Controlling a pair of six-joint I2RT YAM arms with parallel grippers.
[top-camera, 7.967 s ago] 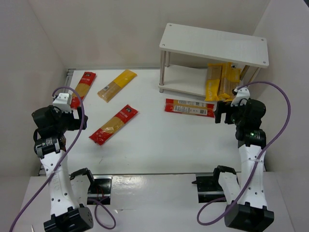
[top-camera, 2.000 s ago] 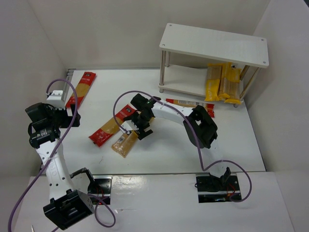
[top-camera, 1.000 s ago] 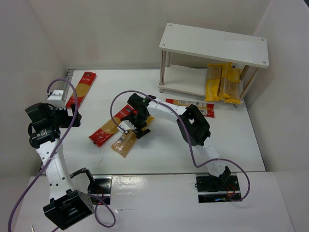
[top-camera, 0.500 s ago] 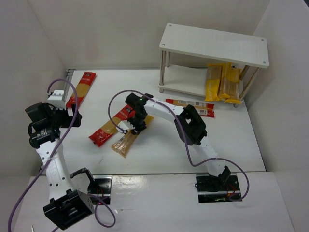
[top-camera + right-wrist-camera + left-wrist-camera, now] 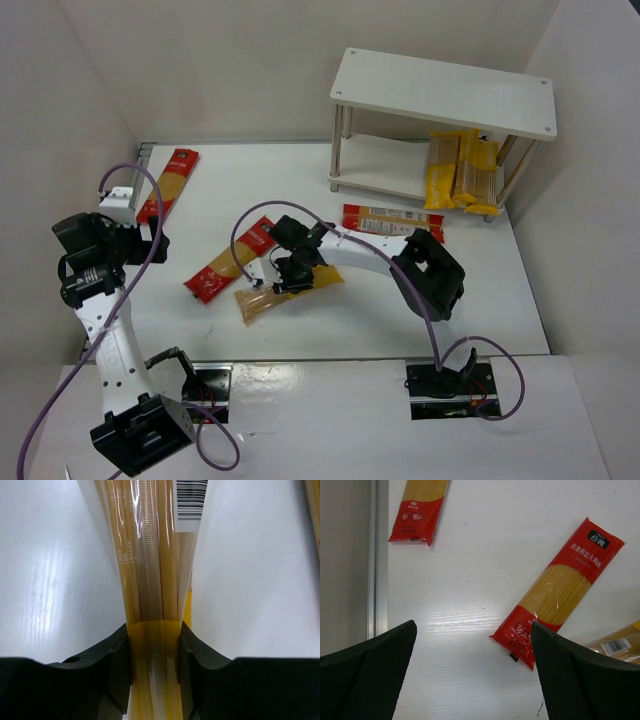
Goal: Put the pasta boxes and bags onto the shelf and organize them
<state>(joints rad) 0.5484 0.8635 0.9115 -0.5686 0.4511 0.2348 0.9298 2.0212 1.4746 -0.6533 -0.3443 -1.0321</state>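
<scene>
My right gripper (image 5: 297, 272) is shut on an all-yellow pasta bag (image 5: 268, 298) at mid-table; the right wrist view shows both jaws pressed against the sides of the yellow bag (image 5: 150, 555). A red-ended bag (image 5: 232, 260) lies just left of it, and another red-ended bag (image 5: 170, 183) lies at the far left. A red labelled pack (image 5: 392, 222) lies in front of the white shelf (image 5: 445, 90), whose lower tier holds yellow packs (image 5: 460, 170) at its right end. My left gripper (image 5: 472, 680) hangs open above the near end of the red-ended bag (image 5: 560, 592), holding nothing.
White walls close in the table on the left, back and right. A metal strip (image 5: 377, 555) runs along the table's left edge. The right arm's purple cable (image 5: 245, 235) loops over the bags at mid-table.
My right gripper has moved left, nearer and down and shut on the yellow bag. The bag has swung to lie more across the table. The left arm has not moved.
</scene>
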